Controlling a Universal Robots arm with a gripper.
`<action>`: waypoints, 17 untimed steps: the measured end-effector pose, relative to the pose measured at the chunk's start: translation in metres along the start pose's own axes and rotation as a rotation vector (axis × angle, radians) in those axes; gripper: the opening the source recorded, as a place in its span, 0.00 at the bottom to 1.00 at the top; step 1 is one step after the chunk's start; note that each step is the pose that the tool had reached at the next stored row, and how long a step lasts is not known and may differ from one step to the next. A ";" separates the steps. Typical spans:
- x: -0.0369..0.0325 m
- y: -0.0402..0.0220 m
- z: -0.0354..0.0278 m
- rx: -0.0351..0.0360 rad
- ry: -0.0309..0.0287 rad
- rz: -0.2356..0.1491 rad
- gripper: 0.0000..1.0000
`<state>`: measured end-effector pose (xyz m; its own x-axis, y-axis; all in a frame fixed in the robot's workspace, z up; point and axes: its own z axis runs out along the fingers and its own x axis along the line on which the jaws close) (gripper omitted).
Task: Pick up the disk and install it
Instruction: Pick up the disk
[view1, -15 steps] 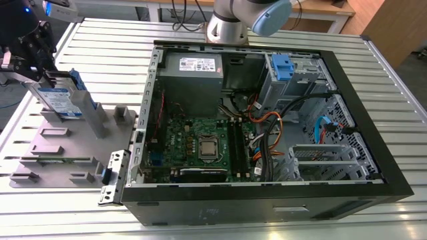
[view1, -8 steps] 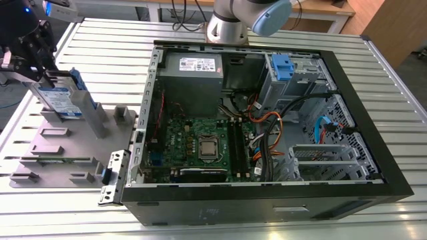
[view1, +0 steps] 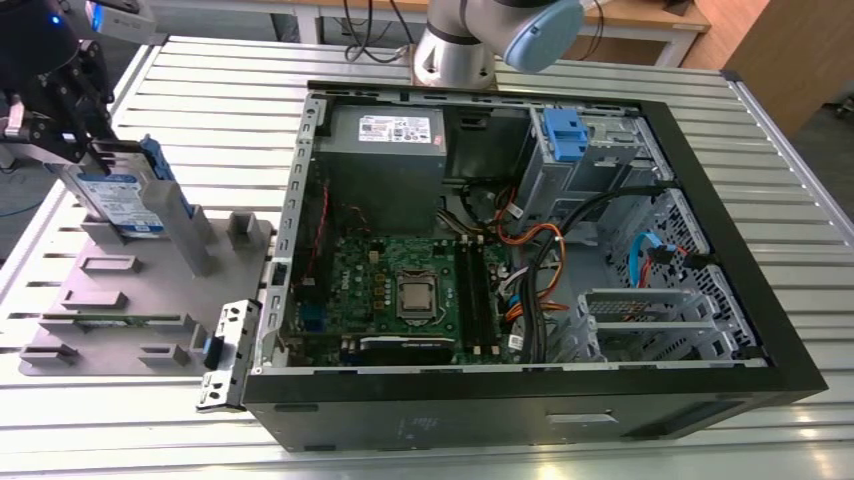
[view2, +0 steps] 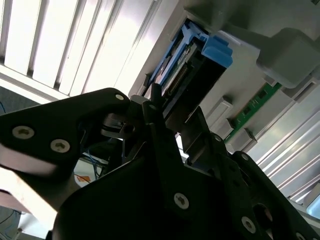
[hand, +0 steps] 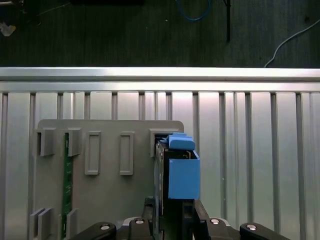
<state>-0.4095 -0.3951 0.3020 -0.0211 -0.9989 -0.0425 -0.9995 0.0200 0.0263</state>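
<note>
My pincer (view1: 96, 150) is clamped on the disk (view1: 123, 200), which stands upright at the grey fixture (view1: 120, 300) on the exterior view's left. That view also shows the open computer case (view1: 534, 425). In the first wrist view I see the slatted table (hand: 250, 150) and a dark floor (hand: 100, 30).

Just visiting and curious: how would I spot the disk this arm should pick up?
Find the open computer case on the slatted metal table; on the exterior view's left of it lies a grey tray. The disk stands on edge in it. Unlike the low grey blocks around it, it is a tall silver slab with a white-and-blue label and blue edging.
</note>
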 end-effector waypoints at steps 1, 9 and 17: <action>-0.0005 0.0000 0.0001 -0.0001 0.0001 -0.001 0.42; -0.0019 0.0000 0.0003 -0.0004 0.0002 -0.005 0.42; -0.0019 0.0000 0.0003 -0.0003 0.0003 -0.005 0.40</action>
<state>-0.4094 -0.3931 0.3017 -0.0157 -0.9990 -0.0424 -0.9995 0.0146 0.0264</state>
